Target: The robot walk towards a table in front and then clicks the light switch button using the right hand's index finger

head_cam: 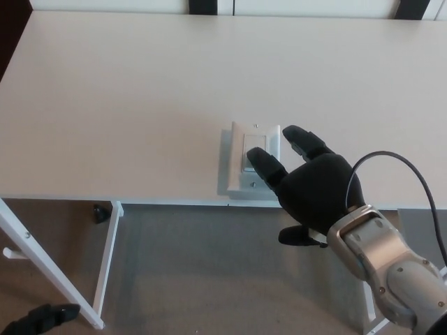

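Observation:
A white light switch plate point(254, 139) lies flat near the front edge of the pale table point(140, 105). My right hand point(311, 185) comes in from the lower right, black, with its fingers spread apart and nothing held. One fingertip point(257, 156) rests over the lower half of the switch rocker; whether it presses the rocker I cannot tell. The second finger point(300, 139) points past the plate's right side. At the bottom left corner a small black part of my left hand point(38, 319) shows, too little to read.
White table legs point(105, 269) slant down at the left over grey carpet point(209, 272). A black cable point(412, 181) loops over my right wrist. White panels line the table's far edge.

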